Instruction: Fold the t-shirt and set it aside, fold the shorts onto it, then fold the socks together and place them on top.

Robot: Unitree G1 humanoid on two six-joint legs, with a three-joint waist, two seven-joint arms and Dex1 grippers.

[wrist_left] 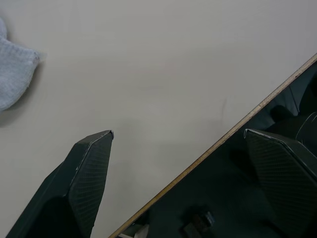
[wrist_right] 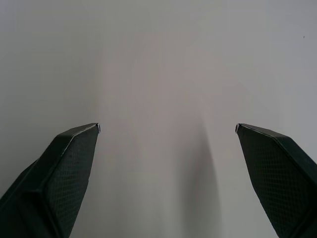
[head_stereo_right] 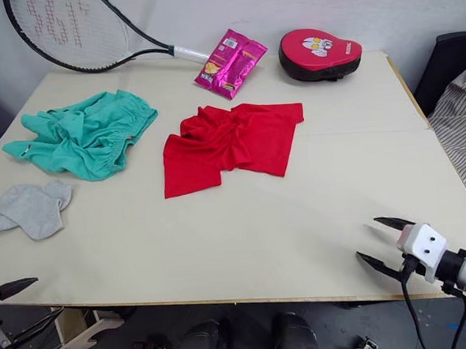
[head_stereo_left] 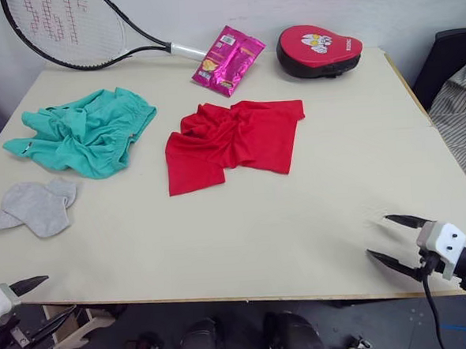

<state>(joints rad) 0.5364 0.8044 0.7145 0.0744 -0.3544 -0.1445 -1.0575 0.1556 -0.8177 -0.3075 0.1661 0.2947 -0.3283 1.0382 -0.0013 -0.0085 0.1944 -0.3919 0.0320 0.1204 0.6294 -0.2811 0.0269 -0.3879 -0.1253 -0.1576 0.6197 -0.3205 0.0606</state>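
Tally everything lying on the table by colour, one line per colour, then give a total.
Red: 2, the t-shirt and a padded mitt
Teal: 1, the shorts
Grey: 2, the socks
Pink: 1, a snack packet
Black and white: 1, a racket
Total: 7

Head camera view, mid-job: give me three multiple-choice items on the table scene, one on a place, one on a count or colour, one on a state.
1. Where does the crumpled bright red cloth t-shirt lie?
A. hanging off the table's near edge
B. near the middle of the pale wooden table
C. on top of the racket
2. How many small light grey knit socks lie on the table?
A. two, overlapping
B. four
C. none
3. How is the right pincer?
A. shut on the shirt
B. shut on a sock
C. open, holding nothing
Answers: 1 B, the shirt sits mid-table beside the teal-green cloth shorts. 2 A, two sock shapes overlap near the robot's left edge. 3 C, its black fingers stand apart over bare table.
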